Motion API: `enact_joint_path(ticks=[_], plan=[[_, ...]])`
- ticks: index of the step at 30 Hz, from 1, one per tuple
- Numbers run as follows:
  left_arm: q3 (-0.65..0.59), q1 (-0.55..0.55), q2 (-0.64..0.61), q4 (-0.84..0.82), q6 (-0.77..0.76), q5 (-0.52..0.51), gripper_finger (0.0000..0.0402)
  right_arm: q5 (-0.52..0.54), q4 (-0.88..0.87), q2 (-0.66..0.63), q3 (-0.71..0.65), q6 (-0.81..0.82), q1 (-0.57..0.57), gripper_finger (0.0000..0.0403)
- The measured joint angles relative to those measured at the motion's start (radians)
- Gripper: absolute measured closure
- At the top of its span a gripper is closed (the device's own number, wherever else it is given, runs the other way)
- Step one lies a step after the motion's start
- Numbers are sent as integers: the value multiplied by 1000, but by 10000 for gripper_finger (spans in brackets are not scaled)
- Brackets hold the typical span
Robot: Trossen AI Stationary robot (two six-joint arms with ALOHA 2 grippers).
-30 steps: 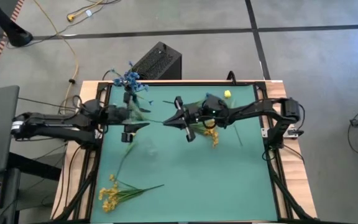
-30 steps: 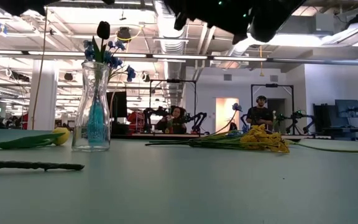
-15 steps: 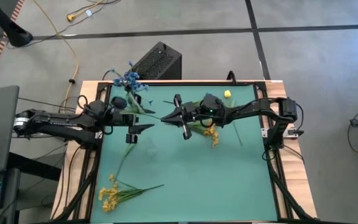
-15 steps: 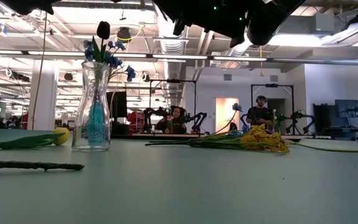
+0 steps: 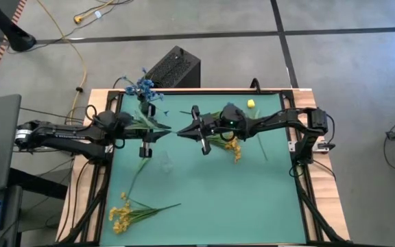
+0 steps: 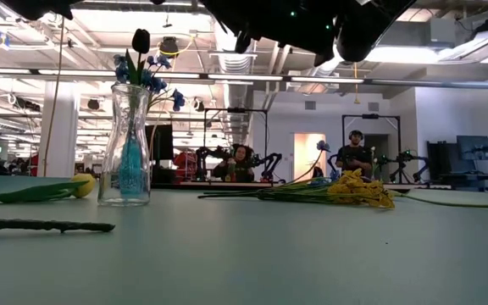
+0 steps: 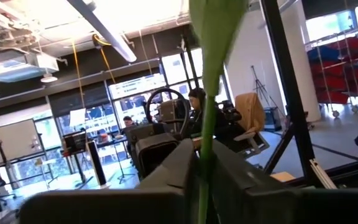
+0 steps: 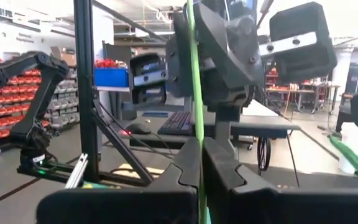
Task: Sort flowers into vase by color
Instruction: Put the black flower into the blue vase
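Note:
Both grippers meet above the middle of the green table (image 5: 211,199) on one flower with a thin green stalk and leaves (image 5: 148,122). Its blossom does not show. My left gripper (image 5: 162,130) comes from the table's left and is shut on the stalk. My right gripper (image 5: 182,131) faces it from the right, also shut on the stalk. The glass vase (image 6: 130,148) with blue flowers (image 5: 142,87) stands upright at the far left. In the low view both grippers are above the picture. My left gripper pinches the green stalk (image 7: 202,163) between its two fingers, coming about level from the table's left. The stalk and a broad leaf (image 7: 216,25) rise out of the hold, clear of the table. My right gripper pinches the thin stalk (image 8: 197,134) between its two fingers, coming about level from the table's right, just short of the left gripper's fingers. The stalk is clear of the table.
A yellow spray (image 5: 233,147) lies under the right arm, and another (image 5: 122,214) near the front left corner. A yellow bud (image 5: 251,103) lies at the far edge. A loose stalk (image 5: 138,173) lies left of centre. A black box (image 5: 173,67) stands beyond the far edge.
My left gripper has moved a little toward the right gripper and has shut on the stalk that the right gripper holds. The right gripper has stayed in place, shut on the stalk.

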Motion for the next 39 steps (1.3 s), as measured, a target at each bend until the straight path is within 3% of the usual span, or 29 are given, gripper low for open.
enact_joint_path(ticks=[2,13,23,29,39], plan=[[0,0,0,-2,-1,0,394,0,-13,0,0,-25,0,366],[0,0,0,-2,-18,-28,401,-3,-25,0,0,-61,0,318],[0,0,-5,-35,-17,-66,401,-3,-74,-49,-1,-50,-3,181],[1,0,-51,-75,-12,-93,401,-3,-257,-138,-1,-55,-13,131],[1,0,-233,-376,-81,-187,401,6,-714,-280,0,-209,-11,126]])
